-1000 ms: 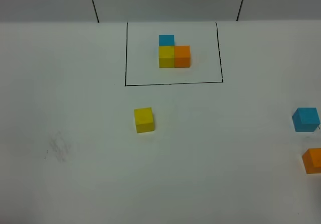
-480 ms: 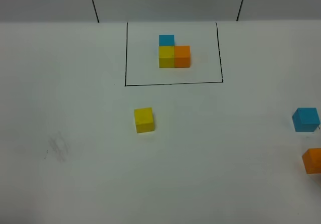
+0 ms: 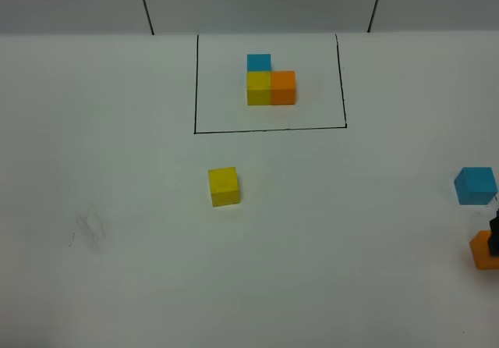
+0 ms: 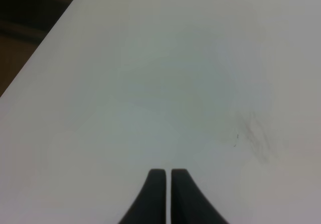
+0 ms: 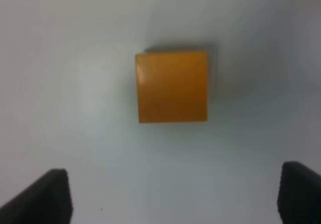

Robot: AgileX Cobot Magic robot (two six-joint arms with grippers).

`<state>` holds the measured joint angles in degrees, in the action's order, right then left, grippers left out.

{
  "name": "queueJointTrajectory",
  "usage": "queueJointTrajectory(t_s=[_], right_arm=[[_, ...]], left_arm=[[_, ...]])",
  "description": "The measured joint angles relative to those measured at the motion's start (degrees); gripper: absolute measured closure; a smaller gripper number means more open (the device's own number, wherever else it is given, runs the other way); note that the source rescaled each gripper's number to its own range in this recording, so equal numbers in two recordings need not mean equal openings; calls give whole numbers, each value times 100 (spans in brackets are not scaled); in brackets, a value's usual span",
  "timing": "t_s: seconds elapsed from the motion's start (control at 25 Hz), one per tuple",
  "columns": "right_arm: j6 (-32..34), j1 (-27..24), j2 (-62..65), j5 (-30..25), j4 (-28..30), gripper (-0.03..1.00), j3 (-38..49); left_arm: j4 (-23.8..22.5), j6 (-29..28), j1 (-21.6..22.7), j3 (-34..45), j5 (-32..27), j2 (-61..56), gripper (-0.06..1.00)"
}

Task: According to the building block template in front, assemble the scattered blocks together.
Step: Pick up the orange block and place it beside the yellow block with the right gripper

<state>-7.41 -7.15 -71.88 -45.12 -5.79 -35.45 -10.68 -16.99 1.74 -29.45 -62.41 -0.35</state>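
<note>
The template (image 3: 270,83) is an L of joined blue, yellow and orange cubes inside a thin black rectangle at the back. The loose yellow cube (image 3: 224,186) lies in the middle. The loose light blue cube (image 3: 475,185) and loose orange cube (image 3: 483,250) lie at the right edge. My right gripper (image 5: 170,196) is open above the orange cube (image 5: 172,86), fingers wide apart on either side; a dark tip of it (image 3: 494,237) shows over that cube. My left gripper (image 4: 164,194) is shut and empty over bare table, out of the high view.
The white table (image 3: 140,207) carries a faint grey scuff (image 3: 90,229) at the left, also seen in the left wrist view (image 4: 256,133). The table's edge (image 4: 40,58) and dark floor show beside the left gripper. A grey wall runs along the back.
A dark tip of my right gripper has come into the high view at the right edge, over the orange cube. The cubes have not moved.
</note>
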Motion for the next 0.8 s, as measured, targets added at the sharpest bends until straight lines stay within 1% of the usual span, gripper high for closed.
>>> queueJointTrajectory(t_s=[0.32, 0.6, 0.8], right_arm=[[0, 0, -415, 649, -76, 4, 133], [0, 0, -930, 961, -99, 12, 133], [0, 0, -1214, 1154, -99, 13, 133]], left_arm=[[0, 0, 0, 0, 0, 0, 94], [0, 0, 0, 0, 0, 0, 94], [0, 0, 0, 0, 0, 0, 94]])
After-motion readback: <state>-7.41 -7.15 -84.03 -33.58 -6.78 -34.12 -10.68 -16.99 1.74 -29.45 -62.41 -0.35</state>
